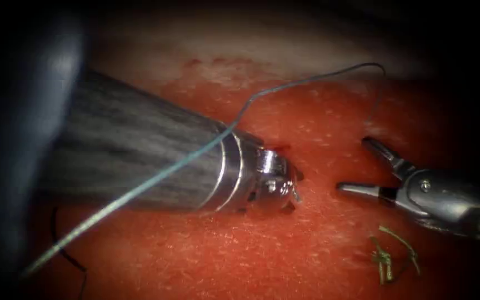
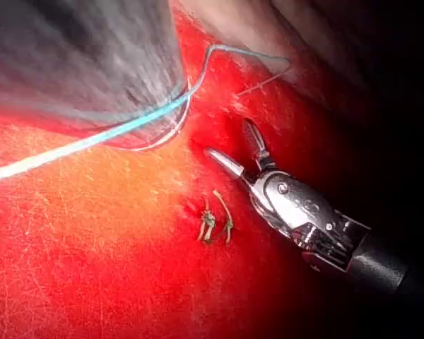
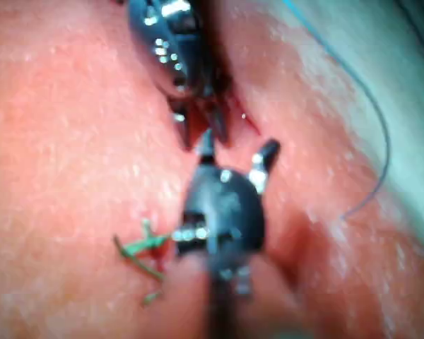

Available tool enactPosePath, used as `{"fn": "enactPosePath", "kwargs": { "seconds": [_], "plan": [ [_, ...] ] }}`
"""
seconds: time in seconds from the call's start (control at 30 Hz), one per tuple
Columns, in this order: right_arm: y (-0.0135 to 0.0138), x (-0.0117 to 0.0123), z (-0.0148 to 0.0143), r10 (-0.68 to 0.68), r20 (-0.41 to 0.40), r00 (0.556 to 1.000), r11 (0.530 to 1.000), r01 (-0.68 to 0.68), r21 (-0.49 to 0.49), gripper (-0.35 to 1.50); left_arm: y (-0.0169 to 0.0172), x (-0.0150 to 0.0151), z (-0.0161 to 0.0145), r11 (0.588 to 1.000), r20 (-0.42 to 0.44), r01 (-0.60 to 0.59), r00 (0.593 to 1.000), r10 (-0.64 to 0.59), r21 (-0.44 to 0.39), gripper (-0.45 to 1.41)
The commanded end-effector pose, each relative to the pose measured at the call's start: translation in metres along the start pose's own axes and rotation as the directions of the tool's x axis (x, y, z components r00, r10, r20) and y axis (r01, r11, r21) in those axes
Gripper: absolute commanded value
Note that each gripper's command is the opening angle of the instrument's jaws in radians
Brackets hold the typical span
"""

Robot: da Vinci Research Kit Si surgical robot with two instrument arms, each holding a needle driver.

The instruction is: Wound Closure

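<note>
My left tool (image 1: 294,191) comes in from the left on a thick grey shaft, its tip pressed onto the red tissue (image 1: 206,255) just below a short dark slit of the cut (image 1: 281,149). In the right wrist view its jaws (image 3: 199,131) stand slightly apart with nothing visible between them. To the right of the cut, my right tool (image 1: 353,165) (image 2: 228,138) (image 3: 237,147) hovers wide open and holds nothing. A blue thread (image 1: 168,169) (image 2: 92,141) lies over the left shaft, arcs up to the far right and drops onto the tissue.
A finished green knot with short cut ends (image 1: 387,255) (image 2: 215,219) (image 3: 145,247) sits below the right tool. The dark curved needle, trailing its thread (image 1: 68,255), lies at the lower left. Pale tissue (image 1: 284,50) borders the far edge.
</note>
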Motion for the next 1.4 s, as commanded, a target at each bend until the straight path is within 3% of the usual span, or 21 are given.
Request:
{"fn": "enactPosePath", "kwargs": {
  "seconds": [0.03, 0.23, 0.37, 0.6, 0.7, 0.83, 1.07, 1.23, 1.4],
  "plan": [
    [-0.0007, -0.0006, 0.0006, 0.001, 0.0, 1.0, 1.0, -0.001, 0.003, 1.47, 0.0004, 0.0004, 0.0008, 1.0, 0.0, 0.001, 1.0, -0.001, 0.0, 0.4],
    [-0.0007, -0.0007, 0.0007, 0.0, 0.002, 1.0, 1.0, 0.0, 0.002, 1.47, 0.0004, 0.0004, 0.0008, 1.0, 0.001, 0.001, 1.0, -0.001, 0.0, 0.32],
    [-0.0008, -0.0007, 0.0007, 0.0, 0.002, 1.0, 1.0, 0.0, 0.002, 1.47, 0.001, 0.0004, 0.0012, 0.998, 0.002, -0.065, 0.998, 0.065, 0.006, -0.35],
    [-0.0009, -0.0006, 0.0007, 0.001, 0.002, 1.0, 1.0, -0.001, 0.001, 1.47, 0.0008, 0.0004, -0.0002, 0.994, -0.082, -0.087, 0.992, 0.092, 0.067, -0.35],
    [-0.001, -0.0007, 0.0008, 0.0, 0.001, 1.0, 1.0, 0.0, 0.001, 1.45, -0.0007, 0.0, -0.002, 0.997, -0.177, 0.006, 0.984, 0.009, 0.08, -0.35],
    [-0.0012, -0.0009, 0.001, 0.0, 0.0, 1.0, 1.0, 0.0, -0.001, 1.45, -0.0026, -0.0016, -0.0045, 0.99, -0.279, 0.132, 0.953, -0.113, 0.05, -0.35],
    [-0.0026, -0.0017, 0.0028, -0.001, -0.012, 1.0, 1.0, 0.001, 0.007, 1.45, -0.0033, -0.0046, -0.0045, 0.954, -0.394, 0.297, 0.873, -0.285, -0.032, -0.35],
    [-0.0039, -0.0022, 0.0045, 0.066, -0.033, 0.997, 0.997, -0.065, 0.027, 1.42, -0.0043, -0.0065, -0.0047, 0.939, -0.426, 0.34, 0.843, -0.33, -0.055, -0.35],
    [-0.0056, -0.0024, 0.0067, 0.158, -0.06, 0.986, 0.983, -0.151, 0.107, 1.3, -0.0049, -0.0077, -0.0052, 0.932, -0.442, 0.356, 0.827, -0.348, -0.067, -0.35]
  ]
}}
